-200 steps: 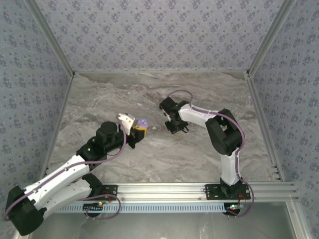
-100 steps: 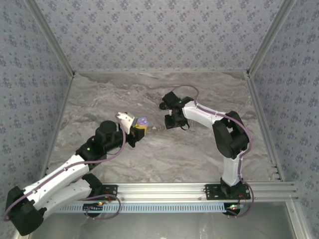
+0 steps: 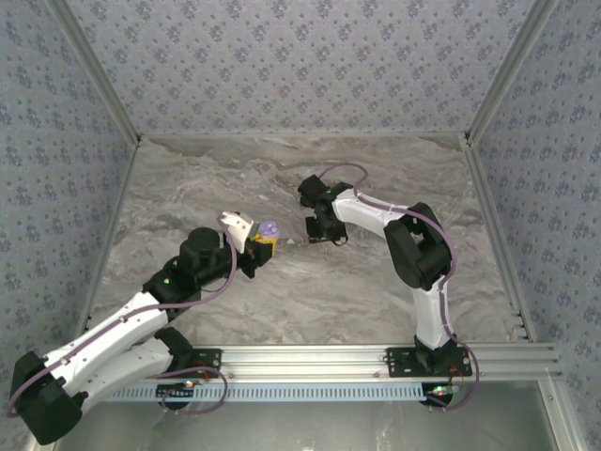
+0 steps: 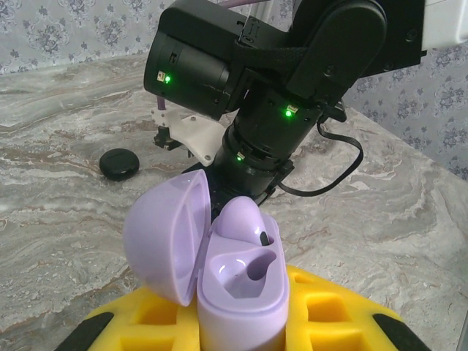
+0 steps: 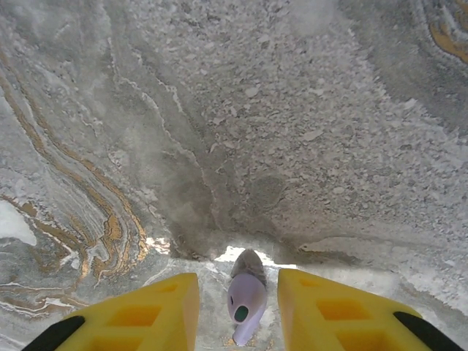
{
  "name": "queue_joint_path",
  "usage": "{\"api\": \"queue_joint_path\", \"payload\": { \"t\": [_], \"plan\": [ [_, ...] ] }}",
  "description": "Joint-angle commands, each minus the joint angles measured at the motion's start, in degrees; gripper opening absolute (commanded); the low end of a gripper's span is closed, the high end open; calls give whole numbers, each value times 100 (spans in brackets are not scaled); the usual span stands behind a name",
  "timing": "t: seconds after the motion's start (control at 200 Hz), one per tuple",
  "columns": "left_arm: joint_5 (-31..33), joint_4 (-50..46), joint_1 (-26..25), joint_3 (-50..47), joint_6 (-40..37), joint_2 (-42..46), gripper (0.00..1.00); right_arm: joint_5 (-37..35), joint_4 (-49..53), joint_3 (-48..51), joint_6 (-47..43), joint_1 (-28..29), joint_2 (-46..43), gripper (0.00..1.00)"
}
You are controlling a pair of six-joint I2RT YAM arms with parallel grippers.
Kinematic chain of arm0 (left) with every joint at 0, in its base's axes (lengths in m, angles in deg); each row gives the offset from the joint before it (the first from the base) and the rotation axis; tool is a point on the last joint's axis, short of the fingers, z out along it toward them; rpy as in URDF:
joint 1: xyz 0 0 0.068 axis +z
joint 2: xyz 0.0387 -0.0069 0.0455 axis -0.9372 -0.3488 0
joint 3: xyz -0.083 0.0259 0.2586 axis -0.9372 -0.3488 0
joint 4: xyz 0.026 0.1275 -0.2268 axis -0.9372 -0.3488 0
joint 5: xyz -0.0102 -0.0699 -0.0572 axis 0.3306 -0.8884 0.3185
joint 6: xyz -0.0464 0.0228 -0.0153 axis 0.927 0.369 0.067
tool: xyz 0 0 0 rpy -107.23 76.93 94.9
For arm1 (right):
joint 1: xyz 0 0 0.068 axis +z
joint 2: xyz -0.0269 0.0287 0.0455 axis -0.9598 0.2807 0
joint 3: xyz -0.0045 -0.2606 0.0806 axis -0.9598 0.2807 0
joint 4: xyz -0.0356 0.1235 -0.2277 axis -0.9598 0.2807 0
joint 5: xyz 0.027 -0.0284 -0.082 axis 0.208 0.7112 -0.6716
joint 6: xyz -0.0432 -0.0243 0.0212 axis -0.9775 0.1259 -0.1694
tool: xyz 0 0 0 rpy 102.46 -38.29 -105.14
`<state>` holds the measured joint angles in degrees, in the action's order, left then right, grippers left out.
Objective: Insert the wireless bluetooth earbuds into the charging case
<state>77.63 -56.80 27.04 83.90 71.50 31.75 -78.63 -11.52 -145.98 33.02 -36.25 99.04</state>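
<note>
Pinches open charging case in left end effector, lower centre of frame. Holds right end effector spread astride a lavender earbud on the surface, bottom centre.

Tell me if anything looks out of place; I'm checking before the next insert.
One lavender earbud lies loose on the marble table, between the open fingers of the right gripper. The left gripper holds the charging case open, with one socket empty.
</note>
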Motion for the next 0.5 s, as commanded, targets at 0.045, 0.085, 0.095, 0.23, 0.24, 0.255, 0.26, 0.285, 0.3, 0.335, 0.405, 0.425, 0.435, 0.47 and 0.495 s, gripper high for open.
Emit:
{"api": "queue_joint_path", "payload": {
  "t": [0.045,0.085,0.095,0.23,0.24,0.255,0.26,0.285,0.3,0.335,0.405,0.425,0.435,0.47,0.495],
  "plan": [
    [-53,149,-32,139,-54,8,14,-234,310,-218,122,63,183,34],
    [-51,138,-33,145,-49,12,14,-245,335,-235,112,72,213,34],
    [-55,140,-32,143,-43,13,14,-246,339,-243,109,70,222,34],
    [-47,134,-30,137,-45,23,14,-297,423,-314,88,89,354,32],
    [-47,132,-34,141,-48,23,14,-305,429,-318,89,90,358,32],
    [-55,132,-34,138,-45,23,14,-307,434,-319,87,90,367,32],
    [-55,132,-35,142,-47,27,14,-307,434,-319,83,89,372,32],
    [-48,132,-35,137,-49,28,14,-307,433,-319,84,87,390,32],
    [-49,132,-34,137,-49,24,14,-307,434,-323,84,95,397,31],
    [-49,132,-34,137,-47,31,14,-307,447,-335,80,87,425,30],
    [-47,132,-34,142,-49,30,14,-327,519,-380,77,91,471,29],
    [-51,130,-34,137,-49,26,14,-341,536,-389,78,103,486,29],
    [-52,131,-34,133,-49,26,14,-342,546,-396,71,97,490,29],
    [-50,132,-34,135,-49,29,14,-329,558,-404,62,100,504,29],
    [-51,132,-34,137,-49,31,14,-336,581,-413,58,96,509,29]
  ]
}}
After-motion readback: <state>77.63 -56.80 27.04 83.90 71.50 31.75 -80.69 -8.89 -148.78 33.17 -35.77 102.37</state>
